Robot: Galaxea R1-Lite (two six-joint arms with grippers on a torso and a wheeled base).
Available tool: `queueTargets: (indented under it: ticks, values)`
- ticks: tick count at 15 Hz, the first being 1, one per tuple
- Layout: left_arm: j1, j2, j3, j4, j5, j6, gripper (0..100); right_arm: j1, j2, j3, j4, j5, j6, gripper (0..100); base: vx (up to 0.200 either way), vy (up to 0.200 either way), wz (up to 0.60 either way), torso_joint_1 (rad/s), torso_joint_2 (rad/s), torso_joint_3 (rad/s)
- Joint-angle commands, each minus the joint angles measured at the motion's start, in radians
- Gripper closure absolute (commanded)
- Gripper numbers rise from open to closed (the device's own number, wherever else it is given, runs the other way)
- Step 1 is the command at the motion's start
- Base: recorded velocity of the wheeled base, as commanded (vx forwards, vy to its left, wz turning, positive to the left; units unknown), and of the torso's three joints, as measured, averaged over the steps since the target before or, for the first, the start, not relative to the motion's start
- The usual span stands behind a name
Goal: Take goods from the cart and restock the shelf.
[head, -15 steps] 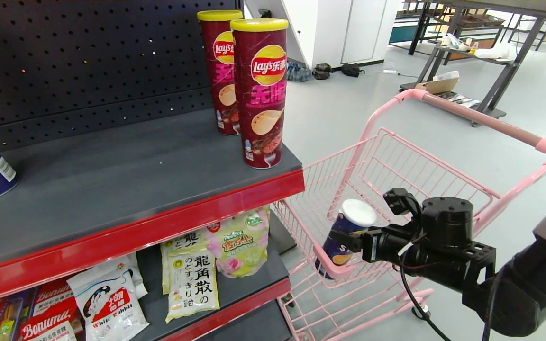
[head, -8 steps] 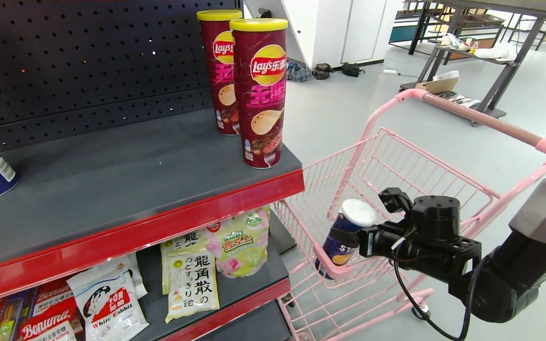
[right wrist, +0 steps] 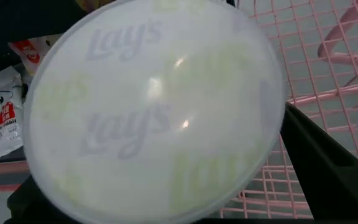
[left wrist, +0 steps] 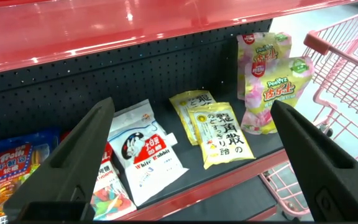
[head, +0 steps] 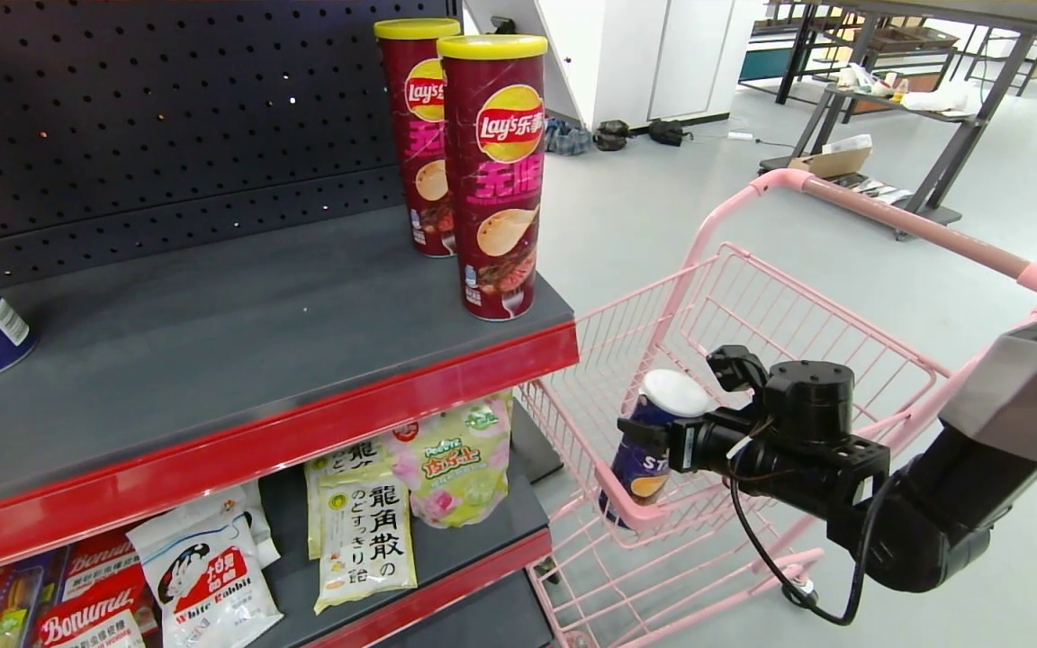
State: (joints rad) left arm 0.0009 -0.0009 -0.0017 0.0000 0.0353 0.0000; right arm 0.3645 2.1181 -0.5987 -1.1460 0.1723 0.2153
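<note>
Against a second ago, the blue cylindrical chip can with white plastic lid (head: 643,468) is tilted slightly within the pink wire cart (head: 757,301), between the open fingers of the right gripper (head: 676,402). The left gripper (left wrist: 191,111) is spread wide.

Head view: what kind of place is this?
Probably a mock shop inside a lab or workshop: a shelf with chip cans and snack bags, a pink shopping cart beside it, and work tables on the bare floor behind.
</note>
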Motion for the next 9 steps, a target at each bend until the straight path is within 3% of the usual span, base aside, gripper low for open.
queueTargets:
  ticks: [1,2,9]
  values:
    - [0.001,0.001,0.000,0.000,0.001,0.000,0,0.004,0.017,-0.004,-0.005,-0.001,0.001,0,0.000,0.000,0.00,0.000,0.00,0.000]
    - [0.001,0.001,0.000,0.000,0.001,0.000,0,0.007,0.025,-0.004,-0.018,-0.001,0.004,100,0.000,0.000,0.00,0.000,0.00,0.000]
    - [0.001,0.001,0.000,0.000,0.001,0.000,0,0.002,-0.040,-0.052,-0.054,-0.017,-0.022,100,0.000,0.000,0.00,0.000,0.00,0.000]
